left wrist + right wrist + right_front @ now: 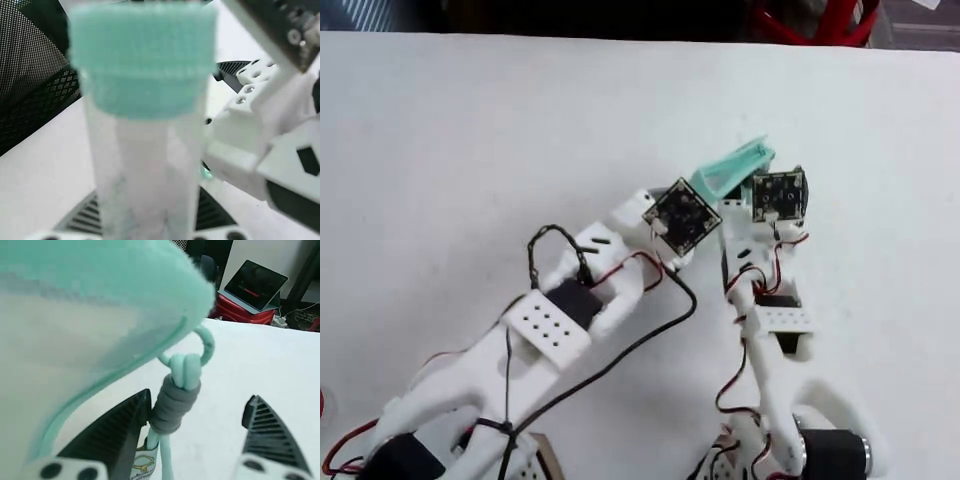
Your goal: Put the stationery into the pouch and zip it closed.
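Note:
A mint-green and translucent pouch (732, 168) is lifted off the table where both arms meet. In the left wrist view the pouch (145, 65) stands right before the camera, its clear body running down between the jaws of my left gripper (145, 231), which is shut on it. In the right wrist view the pouch (75, 315) looms close. Its zipper pull (175, 400), a grey wrap with a mint ring and cord, hangs between the black fingers (117, 435) of my open right gripper (195, 440), nearer to one finger. No stationery is visible.
The white table (470, 150) stretches wide to the left and far side. A red object (810, 20) stands beyond its far edge. The right arm's white body (260, 130) sits close beside the pouch. A dark tablet (255, 282) leans behind the table.

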You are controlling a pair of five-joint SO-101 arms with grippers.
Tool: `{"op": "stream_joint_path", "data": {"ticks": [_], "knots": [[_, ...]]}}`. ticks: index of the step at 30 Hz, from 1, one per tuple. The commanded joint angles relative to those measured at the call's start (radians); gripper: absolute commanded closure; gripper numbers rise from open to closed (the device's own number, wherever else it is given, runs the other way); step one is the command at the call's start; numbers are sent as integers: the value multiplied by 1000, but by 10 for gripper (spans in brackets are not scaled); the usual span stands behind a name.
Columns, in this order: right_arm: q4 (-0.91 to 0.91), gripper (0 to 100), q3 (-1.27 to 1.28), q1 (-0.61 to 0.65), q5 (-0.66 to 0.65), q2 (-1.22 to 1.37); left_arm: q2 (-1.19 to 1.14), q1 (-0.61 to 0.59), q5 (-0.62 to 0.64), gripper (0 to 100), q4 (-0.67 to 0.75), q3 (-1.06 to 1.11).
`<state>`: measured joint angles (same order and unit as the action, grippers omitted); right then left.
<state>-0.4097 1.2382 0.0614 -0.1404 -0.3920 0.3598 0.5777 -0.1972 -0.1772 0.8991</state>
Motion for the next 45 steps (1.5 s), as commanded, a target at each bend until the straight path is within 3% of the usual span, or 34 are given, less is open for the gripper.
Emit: {"op": "stream_joint_path", "data": {"ticks": [1, 11, 16, 24, 30, 34, 39, 45], "knots": [[-19, 707, -21, 2, 9, -47, -79, 2, -3, 976, -11, 15], [-58, 711, -29, 33, 9, -45, -79, 2, -3, 976, -11, 17], [-61, 781, -29, 31, 3, -45, -79, 2, -3, 976, -11, 17], [-61, 789, -29, 5, 5, -45, -79, 2, -3, 976, -11, 18], [-61, 937, -31, -8, 2, -45, -79, 2, -3, 976, -11, 18], [-61, 900, -31, -7, 5, -45, -79, 2, -3, 976, -11, 18], [-61, 981, -31, -24, 0, -48, -79, 2, -3, 976, -11, 18], [-54, 978, -21, -90, 9, -104, -79, 2, -3, 976, -11, 17]]}}
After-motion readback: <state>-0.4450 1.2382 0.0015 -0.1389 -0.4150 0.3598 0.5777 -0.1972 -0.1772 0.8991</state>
